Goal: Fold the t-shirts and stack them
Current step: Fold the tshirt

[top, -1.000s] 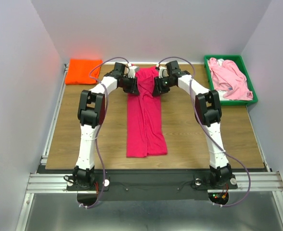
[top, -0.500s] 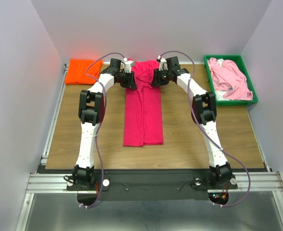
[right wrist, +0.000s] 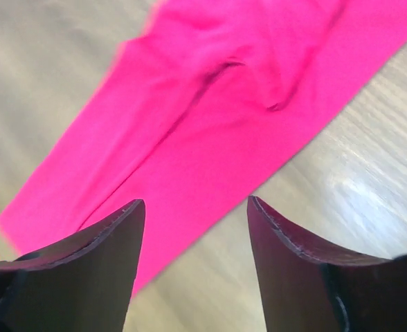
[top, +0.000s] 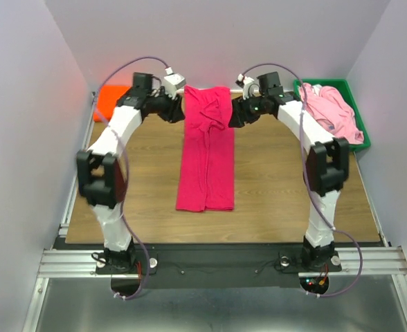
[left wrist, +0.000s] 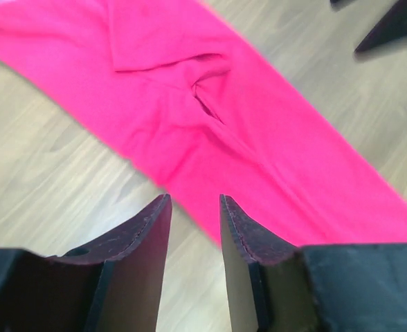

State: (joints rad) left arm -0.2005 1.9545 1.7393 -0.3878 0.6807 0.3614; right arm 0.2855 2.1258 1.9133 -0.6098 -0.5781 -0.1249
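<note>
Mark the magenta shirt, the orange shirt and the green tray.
magenta shirt [top: 207, 159]: top external view, middle of the long folded strip.
orange shirt [top: 106, 102]: top external view, its uncovered left part.
green tray [top: 331, 82]: top external view, far rim.

Evenly bright overhead view; both wrist views seem slightly blurred.

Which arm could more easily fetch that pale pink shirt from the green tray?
Right, probably. The right gripper hovers open beside the crimson-magenta cloth shirt, close to the green plastic tray holding the crumpled pale pink cloth shirt; the left gripper is just on the other side of the magenta shirt.
</note>
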